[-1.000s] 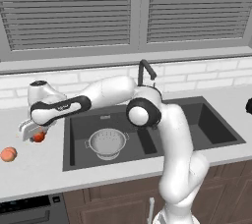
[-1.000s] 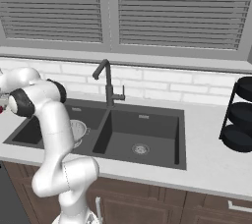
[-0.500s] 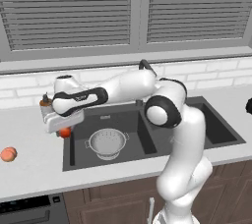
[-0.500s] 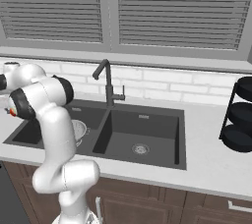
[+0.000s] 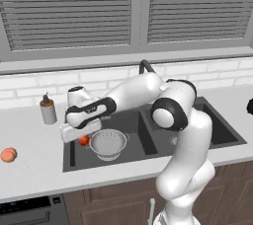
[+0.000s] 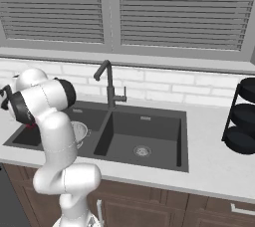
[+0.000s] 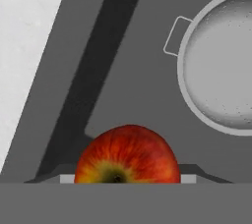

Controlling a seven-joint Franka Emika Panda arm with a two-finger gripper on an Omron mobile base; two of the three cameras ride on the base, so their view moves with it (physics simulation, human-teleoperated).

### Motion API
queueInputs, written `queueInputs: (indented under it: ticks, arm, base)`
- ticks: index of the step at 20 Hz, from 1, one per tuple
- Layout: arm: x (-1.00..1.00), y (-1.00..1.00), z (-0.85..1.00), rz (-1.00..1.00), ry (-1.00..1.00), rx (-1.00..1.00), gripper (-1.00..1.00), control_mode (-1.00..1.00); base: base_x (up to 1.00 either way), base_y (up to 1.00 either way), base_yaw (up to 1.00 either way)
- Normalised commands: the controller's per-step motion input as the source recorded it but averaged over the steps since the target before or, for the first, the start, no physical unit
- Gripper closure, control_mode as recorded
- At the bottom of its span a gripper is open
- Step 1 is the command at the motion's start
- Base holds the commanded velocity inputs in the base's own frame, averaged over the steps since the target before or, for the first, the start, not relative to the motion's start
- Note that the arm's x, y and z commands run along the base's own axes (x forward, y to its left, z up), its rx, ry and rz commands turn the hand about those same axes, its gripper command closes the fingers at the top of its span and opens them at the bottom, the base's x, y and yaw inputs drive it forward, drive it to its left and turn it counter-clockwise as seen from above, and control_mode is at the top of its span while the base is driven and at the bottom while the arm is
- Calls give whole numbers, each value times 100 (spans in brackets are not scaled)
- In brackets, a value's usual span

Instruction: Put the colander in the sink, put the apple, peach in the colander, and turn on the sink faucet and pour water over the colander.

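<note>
Arm swung right from the bench; end effector (image 5: 83, 139) now grips one apple (image 7: 128, 154) over the sink (image 5: 71, 154), beside one colander (image 5: 107, 143) in the left basin. One peach (image 5: 8, 155) on grey bench (image 5: 34, 169).

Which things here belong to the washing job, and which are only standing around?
For the job: colander, sink, apple held in the gripper, peach, faucet.
Only standing around: soap bottle, black rack.
</note>
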Motion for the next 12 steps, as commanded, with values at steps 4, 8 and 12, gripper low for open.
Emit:
queueInputs:
  ticks: [4, 8, 12]
  arm:
    - [37, -50, -48, -11, -1, -5, 100, -100]
    - [29, -53, -8, -8, -5, 0, 100, -100]
    - [29, -73, 0, -8, -1, 0, 100, -100]
  base:
    - [0, 0, 0]
    - [0, 0, 0]
    - [0, 0, 0]
